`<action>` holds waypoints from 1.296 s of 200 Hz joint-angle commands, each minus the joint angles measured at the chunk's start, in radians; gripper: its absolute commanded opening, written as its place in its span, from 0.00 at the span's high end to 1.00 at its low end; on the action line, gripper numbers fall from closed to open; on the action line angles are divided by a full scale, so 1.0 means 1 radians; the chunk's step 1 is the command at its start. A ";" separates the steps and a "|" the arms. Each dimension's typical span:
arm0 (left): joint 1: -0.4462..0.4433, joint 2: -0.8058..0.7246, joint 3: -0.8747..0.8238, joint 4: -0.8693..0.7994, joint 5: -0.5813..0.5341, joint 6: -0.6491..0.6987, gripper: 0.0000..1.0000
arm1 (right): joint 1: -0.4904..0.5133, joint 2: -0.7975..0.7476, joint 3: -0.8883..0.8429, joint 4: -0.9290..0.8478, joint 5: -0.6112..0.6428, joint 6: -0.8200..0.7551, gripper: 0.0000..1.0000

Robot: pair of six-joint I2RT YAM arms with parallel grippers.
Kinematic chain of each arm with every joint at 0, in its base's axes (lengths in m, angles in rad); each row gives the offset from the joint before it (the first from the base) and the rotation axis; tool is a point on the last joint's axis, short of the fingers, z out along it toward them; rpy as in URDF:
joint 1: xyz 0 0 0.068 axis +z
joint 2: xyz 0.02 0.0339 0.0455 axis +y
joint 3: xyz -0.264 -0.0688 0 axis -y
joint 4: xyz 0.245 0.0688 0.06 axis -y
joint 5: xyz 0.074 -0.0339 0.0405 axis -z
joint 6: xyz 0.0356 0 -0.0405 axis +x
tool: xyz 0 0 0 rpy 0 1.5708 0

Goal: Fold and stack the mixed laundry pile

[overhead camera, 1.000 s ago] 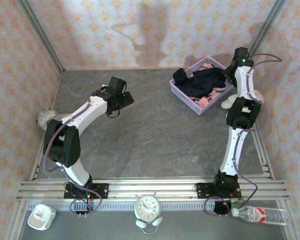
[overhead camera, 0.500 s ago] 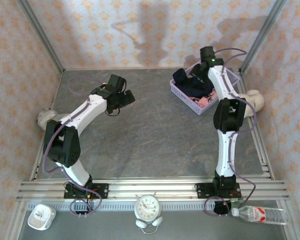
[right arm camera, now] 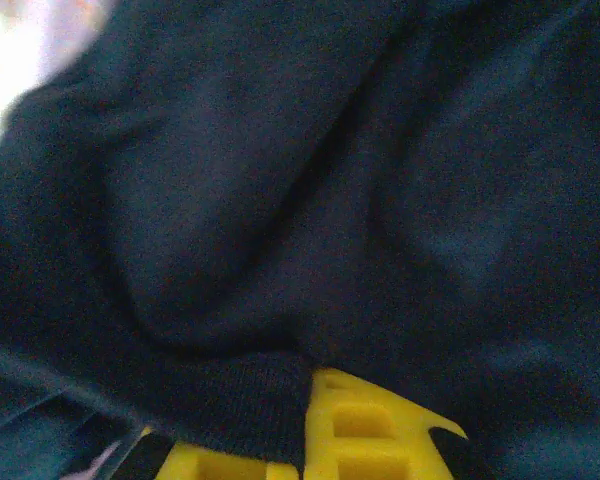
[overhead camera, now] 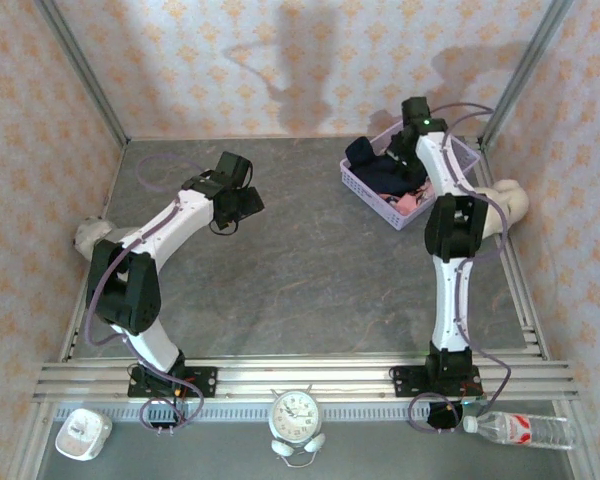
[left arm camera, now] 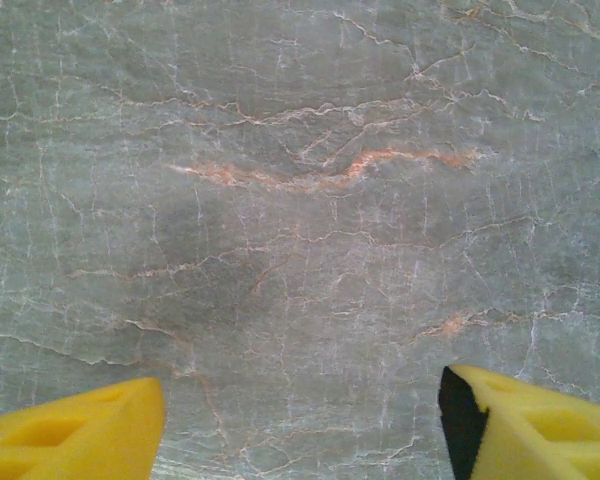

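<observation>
Fingers of the left gripper stand apart above the bare grey table, left of centre. Further right, at the back, the lavender basket holds the navy garment and the pink printed garment. The right gripper is down in it, fingers closed on a navy fold.

A: Where's the laundry?
B: In the basket, far right on your desk by the back wall. The plain garment is on top, the printed garment at the near corner.
A: And the arms?
B: Your right end effector is down in the basket, and your left end effector is over bare desk, left of centre.
</observation>
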 commanded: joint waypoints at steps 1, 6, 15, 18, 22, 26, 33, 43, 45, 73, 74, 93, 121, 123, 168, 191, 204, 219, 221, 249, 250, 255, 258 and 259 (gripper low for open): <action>0.009 -0.032 0.036 0.010 0.016 -0.011 0.28 | 0.007 -0.238 0.023 0.011 -0.062 -0.069 1.00; 0.010 -0.027 0.045 0.014 0.024 -0.015 0.28 | 0.007 -0.266 0.027 0.014 -0.090 -0.082 1.00; 0.011 -0.021 0.059 0.020 0.037 -0.017 0.27 | 0.008 -0.311 0.041 0.014 -0.138 -0.097 1.00; 0.012 -0.020 0.066 0.020 0.038 -0.017 0.26 | 0.009 -0.325 0.049 0.015 -0.153 -0.101 1.00; 0.012 -0.018 0.072 0.020 0.042 -0.019 0.25 | 0.009 -0.342 0.060 0.015 -0.178 -0.105 1.00; 0.015 -0.017 0.079 0.019 0.043 -0.021 0.24 | 0.009 -0.358 0.074 0.016 -0.203 -0.109 1.00; 0.019 -0.015 0.089 0.019 0.048 -0.023 0.22 | 0.008 -0.381 0.105 0.012 -0.248 -0.111 1.00; 0.026 -0.014 0.100 0.018 0.049 -0.025 0.20 | 0.013 -0.410 0.158 0.008 -0.318 -0.105 1.00; 0.028 -0.014 0.103 0.019 0.050 -0.027 0.20 | 0.014 -0.415 0.170 0.007 -0.332 -0.103 1.00; 0.054 -0.018 0.119 0.018 0.052 -0.046 0.17 | 0.066 -0.480 0.300 0.041 -0.521 -0.045 1.00; 0.054 -0.018 0.120 0.018 0.052 -0.046 0.16 | 0.068 -0.481 0.303 0.043 -0.527 -0.043 1.00; 0.064 -0.027 0.108 0.015 0.036 -0.060 0.15 | 0.119 -0.532 0.318 0.132 -0.651 0.036 1.00; 0.078 -0.067 0.056 0.017 0.000 -0.091 0.13 | 0.200 -0.592 0.326 0.288 -0.788 0.153 1.00; 0.079 -0.069 0.049 0.017 -0.003 -0.094 0.13 | 0.204 -0.596 0.327 0.305 -0.799 0.161 1.00; 0.117 -0.179 -0.082 0.019 -0.069 -0.152 0.11 | 0.231 -0.667 0.239 0.227 -0.721 0.082 1.00; 0.123 -0.251 -0.140 0.012 -0.109 -0.156 0.11 | 0.231 -0.723 -0.098 0.271 -0.627 0.073 1.00; 0.124 -0.285 -0.174 0.012 -0.111 -0.153 0.11 | 0.234 -0.720 -0.303 0.353 -0.625 0.095 1.00; 0.120 -0.316 -0.223 0.042 -0.058 -0.144 0.11 | 0.242 -0.683 -0.463 0.407 -0.613 0.119 1.00; 0.120 -0.320 -0.232 0.051 -0.048 -0.142 0.11 | 0.246 -0.677 -0.483 0.417 -0.612 0.119 1.00; 0.045 -0.368 -0.338 0.149 0.029 -0.094 0.12 | 0.333 -0.549 -0.569 0.333 -0.562 0.002 0.50; 0.043 -0.369 -0.341 0.150 0.029 -0.091 0.12 | 0.336 -0.545 -0.564 0.324 -0.558 -0.004 0.49; 0.020 -0.374 -0.354 0.157 0.028 -0.078 0.12 | 0.349 -0.523 -0.548 0.278 -0.530 -0.032 0.43; 0.007 -0.377 -0.360 0.163 0.027 -0.072 0.12 | 0.354 -0.513 -0.536 0.251 -0.510 -0.041 0.41; 0.002 -0.378 -0.363 0.164 0.026 -0.071 0.11 | 0.354 -0.510 -0.534 0.245 -0.505 -0.047 0.41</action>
